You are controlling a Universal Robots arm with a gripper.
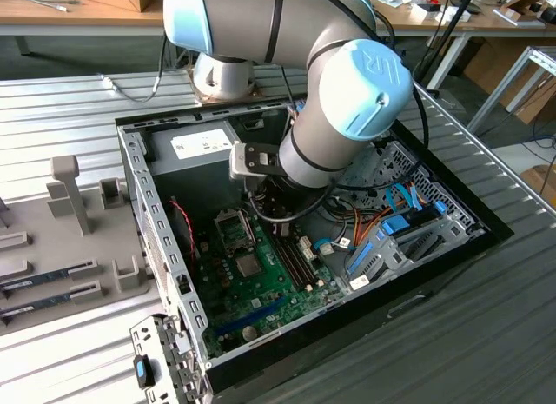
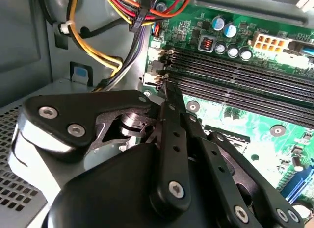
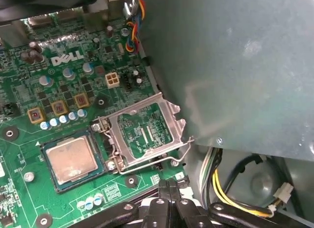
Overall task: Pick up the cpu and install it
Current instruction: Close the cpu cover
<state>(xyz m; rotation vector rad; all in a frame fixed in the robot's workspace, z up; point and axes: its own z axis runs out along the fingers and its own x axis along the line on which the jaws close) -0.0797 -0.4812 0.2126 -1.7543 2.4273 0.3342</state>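
The cpu (image 3: 72,161), a small square chip with a silvery top, lies flat in its socket on the green circuit board (image 3: 29,90). Beside it the socket's metal load plate (image 3: 144,135) stands flipped open with its wire lever out. In the exterior view the cpu (image 1: 248,265) shows on the board inside the open computer case, just below the arm's wrist (image 1: 300,156). My gripper (image 3: 169,188) is shut with nothing between its fingers. It hovers over the board's edge by the lever, apart from the cpu. In the second wrist view the gripper (image 2: 166,88) points at the memory slots (image 2: 235,71).
A grey power-supply box (image 1: 201,145) fills the case's far corner, and its wall (image 3: 235,66) stands close to the socket. Bundled cables (image 2: 122,22) hang near the gripper. Blue drive brackets (image 1: 391,235) sit at the exterior view's right. Memory sticks (image 1: 48,280) rest on a grey holder at its left.
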